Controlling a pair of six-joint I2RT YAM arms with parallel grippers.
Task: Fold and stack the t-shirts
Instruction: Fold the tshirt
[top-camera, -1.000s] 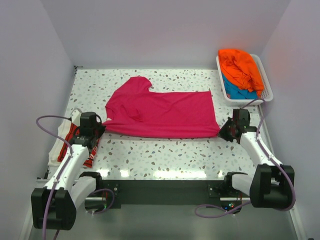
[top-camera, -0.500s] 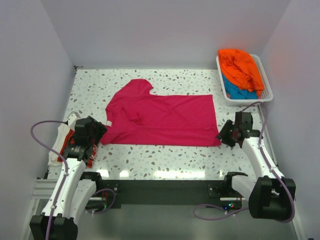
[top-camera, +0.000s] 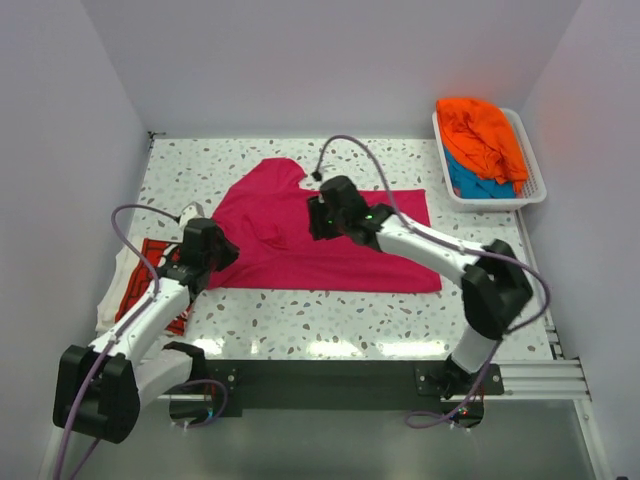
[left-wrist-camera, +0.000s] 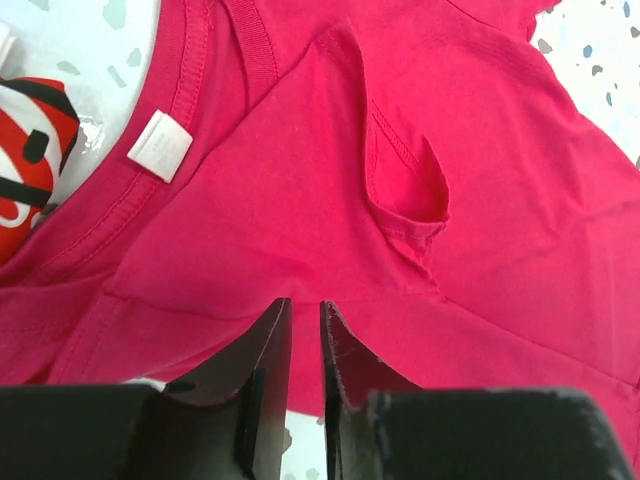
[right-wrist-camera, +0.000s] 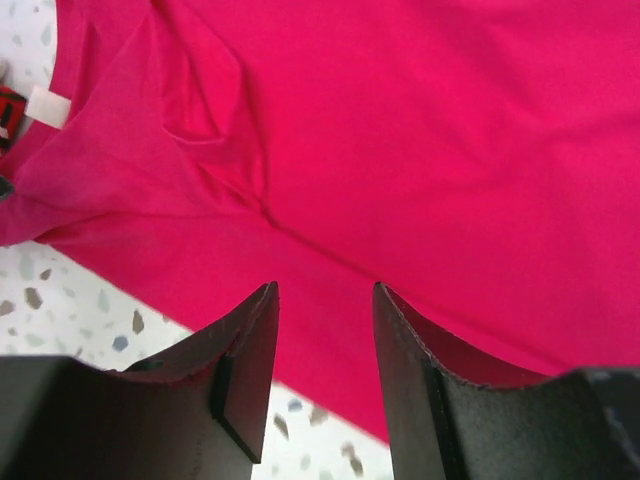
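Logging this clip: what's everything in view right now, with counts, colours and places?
magenta t-shirt: one, magenta-pink, spread flat mid-table
red t-shirt: one, red with white lettering, left table edge
orange t-shirt: one, orange, on top in the basket
teal t-shirt: one, teal-blue, under the orange one
basket: one, white, far right corner
table: one, white speckled
cables: two, purple-grey, looping off the arms
left gripper: black, narrowly parted, empty, over the magenta collar end
right gripper: black, open, empty, over the magenta shirt

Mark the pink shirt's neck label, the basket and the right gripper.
neck label (left-wrist-camera: 160, 147): left wrist view, its middle.
basket (top-camera: 530, 165): top external view, right wall.
right gripper (right-wrist-camera: 323, 300): right wrist view, between the fingertips.
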